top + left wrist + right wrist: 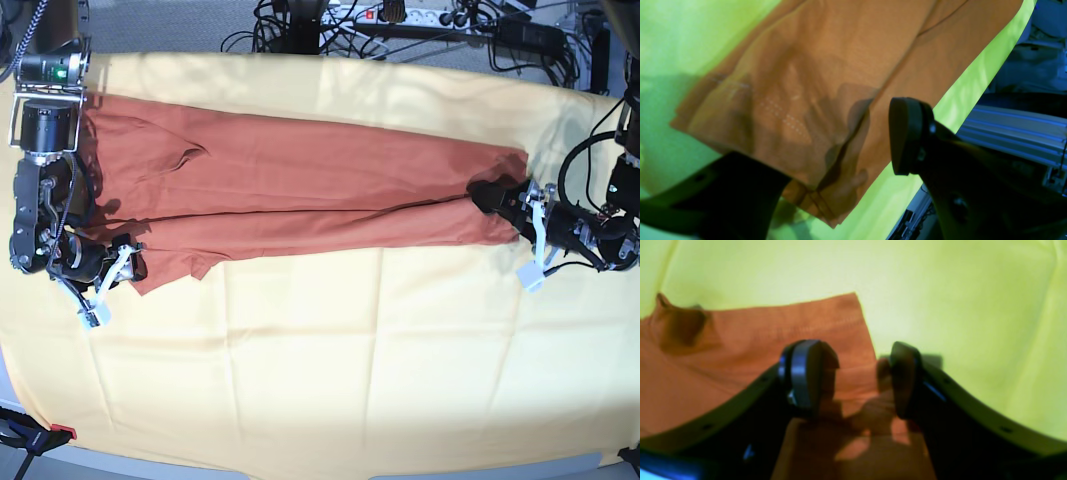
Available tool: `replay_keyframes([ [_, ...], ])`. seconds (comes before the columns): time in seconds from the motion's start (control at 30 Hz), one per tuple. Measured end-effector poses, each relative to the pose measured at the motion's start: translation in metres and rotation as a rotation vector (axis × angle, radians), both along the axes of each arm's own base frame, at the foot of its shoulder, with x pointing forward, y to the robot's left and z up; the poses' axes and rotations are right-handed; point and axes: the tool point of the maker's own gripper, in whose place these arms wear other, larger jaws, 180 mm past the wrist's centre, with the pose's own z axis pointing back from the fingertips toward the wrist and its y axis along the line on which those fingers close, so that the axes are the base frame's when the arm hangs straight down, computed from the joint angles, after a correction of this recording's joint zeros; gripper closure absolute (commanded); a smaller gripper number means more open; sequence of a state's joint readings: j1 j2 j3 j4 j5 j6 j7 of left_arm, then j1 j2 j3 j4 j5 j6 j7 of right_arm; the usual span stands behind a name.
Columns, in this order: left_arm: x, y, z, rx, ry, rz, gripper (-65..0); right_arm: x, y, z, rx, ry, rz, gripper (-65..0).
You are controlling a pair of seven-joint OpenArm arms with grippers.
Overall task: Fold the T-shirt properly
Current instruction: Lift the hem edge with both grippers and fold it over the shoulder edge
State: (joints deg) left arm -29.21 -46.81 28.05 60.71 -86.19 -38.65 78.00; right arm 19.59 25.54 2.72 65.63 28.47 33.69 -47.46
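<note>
The rust-orange T-shirt [300,190] lies as a long narrow band across the yellow cloth [350,370], running from left to right. My right gripper [115,280] is at its left end. In the right wrist view its fingers [803,373] stand apart astride the shirt's corner [853,383], and fabric lies between them. My left gripper [510,230] is at the shirt's right end. In the left wrist view that gripper [820,150] gapes wide over the shirt's hem corner [826,66], gripping nothing.
The yellow cloth [673,40] covers the whole table. Cables and a power strip [400,15] run along the far edge. An aluminium frame rail [1017,133] sits just past the table's edge by the left arm. A red clamp [50,435] is at the near left corner.
</note>
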Motion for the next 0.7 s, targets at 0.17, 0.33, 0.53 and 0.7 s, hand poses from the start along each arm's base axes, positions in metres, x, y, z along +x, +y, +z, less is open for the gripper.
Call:
replay_keyframes([
  [0.17, 0.0, 0.0, 0.0, 0.001, 0.0, 0.0, -36.2, -0.01, 0.017, -0.003, 0.089, -0.007, 0.054, -34.9],
  [0.33, 0.0, 0.0, 0.0, 0.0, 0.0, 0.0, -36.2, -0.009, 0.029, 0.004, 0.148, -0.028, 0.094, -34.2],
  [0.53, 0.0, 0.0, 0.0, -0.001, -0.002, 0.001, -36.2, -0.007, 0.029, 0.006, 0.142, -0.029, 0.097, -6.5],
  [0.7, 0.002, -0.001, 0.001, -0.005, -0.007, 0.006, -36.2, -0.001, 0.031, 0.014, 0.154, -0.051, 0.1, 0.0],
])
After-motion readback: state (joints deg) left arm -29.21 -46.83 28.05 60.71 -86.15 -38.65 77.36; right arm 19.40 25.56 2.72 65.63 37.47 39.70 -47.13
